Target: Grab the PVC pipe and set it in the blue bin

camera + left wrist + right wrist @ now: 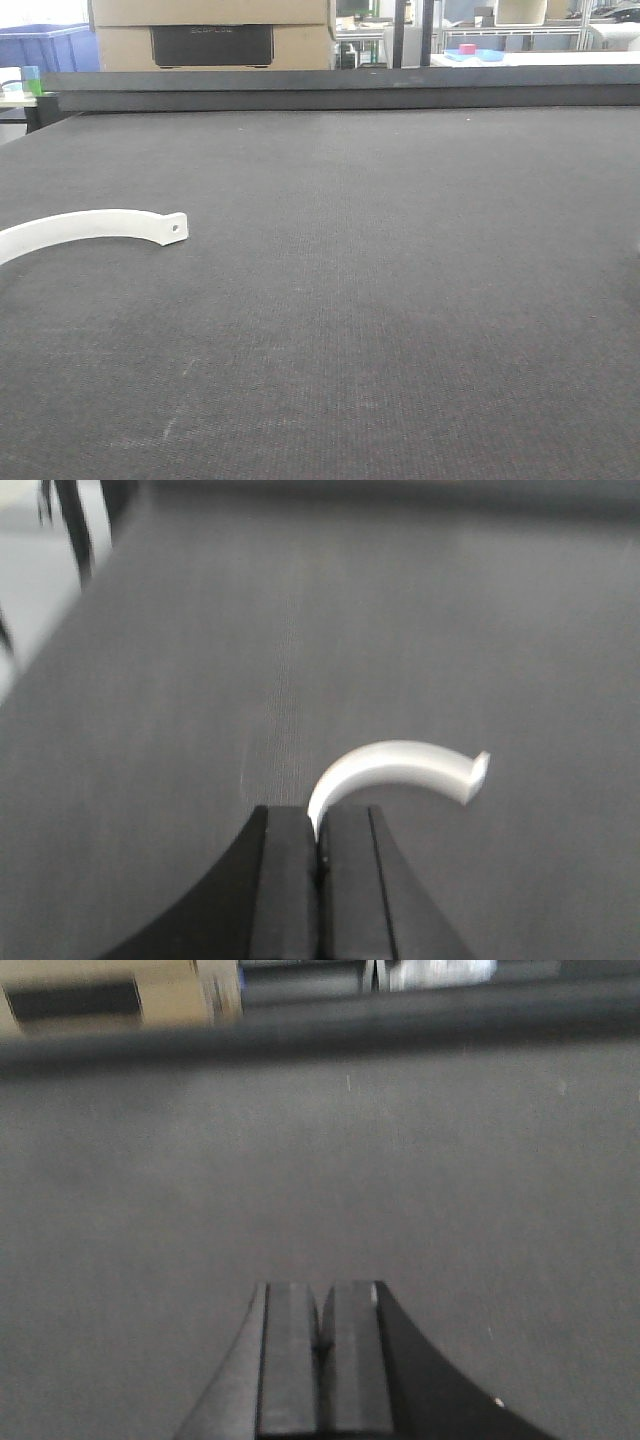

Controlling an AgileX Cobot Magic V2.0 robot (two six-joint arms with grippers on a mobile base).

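Hold the left gripper (320, 825) pinched tight, as it appears to be, on one end of the white curved PVC pipe strip (400, 760), low over the dark felt-topped table (400, 300) near its left edge. Lift straight up before swinging, so the long free end does not drag or twist loose. Carry toward the blue plastic bin (45, 45) beyond the far left corner, leaving the right gripper (320, 1310), jaws together on nothing, parked over bare table.
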